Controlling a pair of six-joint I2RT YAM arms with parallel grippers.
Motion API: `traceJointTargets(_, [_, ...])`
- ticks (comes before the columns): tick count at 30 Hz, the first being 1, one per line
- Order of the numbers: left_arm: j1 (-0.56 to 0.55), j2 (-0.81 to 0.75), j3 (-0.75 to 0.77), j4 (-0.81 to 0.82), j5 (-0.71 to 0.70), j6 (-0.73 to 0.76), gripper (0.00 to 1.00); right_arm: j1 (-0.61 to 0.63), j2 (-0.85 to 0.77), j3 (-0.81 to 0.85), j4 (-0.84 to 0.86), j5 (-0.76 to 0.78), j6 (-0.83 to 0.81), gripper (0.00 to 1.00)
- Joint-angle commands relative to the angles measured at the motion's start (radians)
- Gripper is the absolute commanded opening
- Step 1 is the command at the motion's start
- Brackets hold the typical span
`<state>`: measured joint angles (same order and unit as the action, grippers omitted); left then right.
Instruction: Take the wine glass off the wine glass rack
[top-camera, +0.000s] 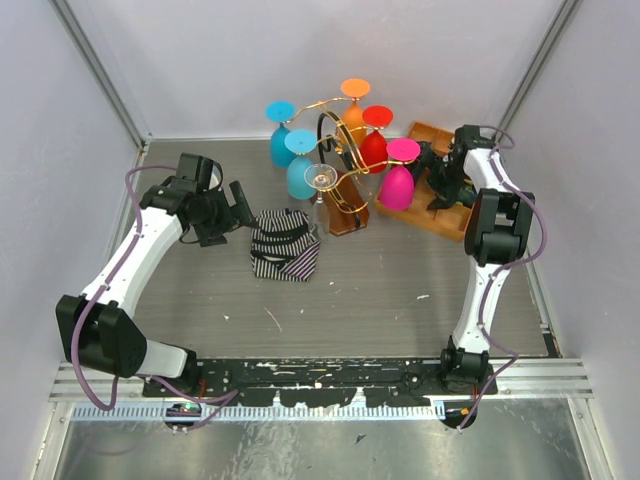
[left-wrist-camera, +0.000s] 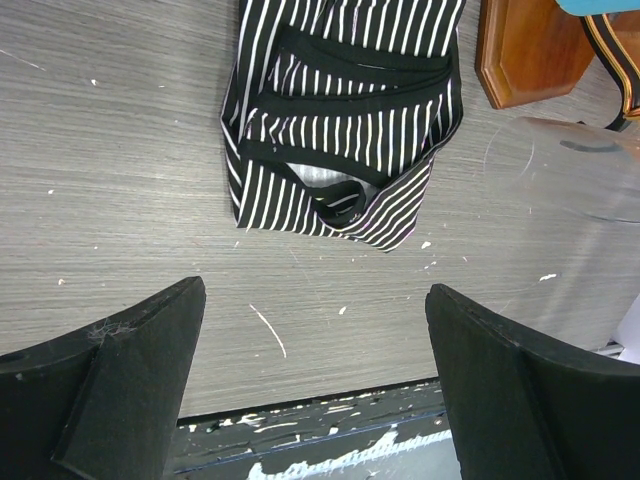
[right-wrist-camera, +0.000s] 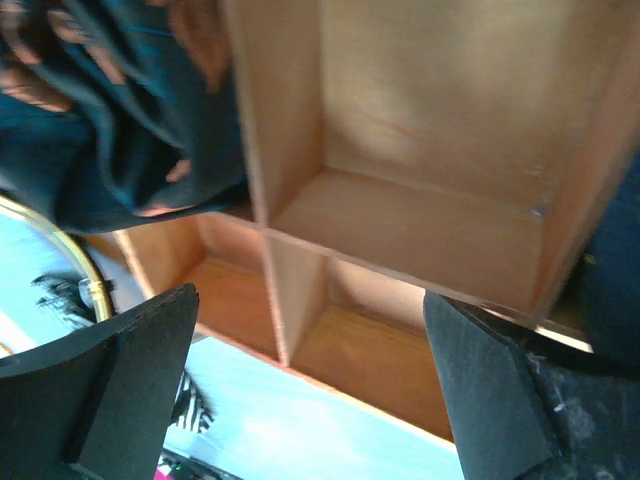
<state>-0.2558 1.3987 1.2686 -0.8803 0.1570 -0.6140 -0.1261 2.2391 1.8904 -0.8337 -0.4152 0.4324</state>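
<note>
Clear wine glass (top-camera: 320, 181) on rack (top-camera: 346, 214), between open left gripper (top-camera: 237, 208) and open right gripper (top-camera: 431, 174).

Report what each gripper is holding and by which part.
Nothing is held. The left gripper hangs open near the striped bag; the right gripper is open above the wooden tray.

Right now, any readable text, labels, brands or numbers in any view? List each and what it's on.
No readable text in any view.
Black rail at the table's near edge: white marks that look like chipped paint; no letters can be made out.
Striped pouch: stripes only, no label visible.
Wine glass rack: no print visible.
Compartment tray: bare wood, view partly blurred.
</note>
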Motion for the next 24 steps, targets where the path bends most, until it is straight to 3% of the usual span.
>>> traceJointTargets(1, [0.004,-0.022,0.004,-0.007,0.01,0.006,0.98,-0.001,-0.05,0.046,-0.077,0.195,-0.045,1.0])
traceJointTargets(6, [0.003,-0.024,0.005,-0.013,0.012,0.009,0.98,-0.022,-0.076,0.108,-0.118,0.436,-0.076,1.0])
traceJointTargets(14, [0.004,-0.019,-0.009,-0.007,0.017,0.008,0.98,-0.056,-0.071,0.196,-0.159,0.658,-0.163,1.0])
traceJointTargets(21, [0.004,-0.008,-0.026,0.006,0.019,0.006,0.99,-0.08,-0.059,0.19,-0.171,0.741,-0.196,1.0])
traceJointTargets(24, [0.004,-0.003,-0.043,0.019,0.029,0.002,0.99,-0.085,-0.079,0.194,-0.165,0.666,-0.185,1.0])
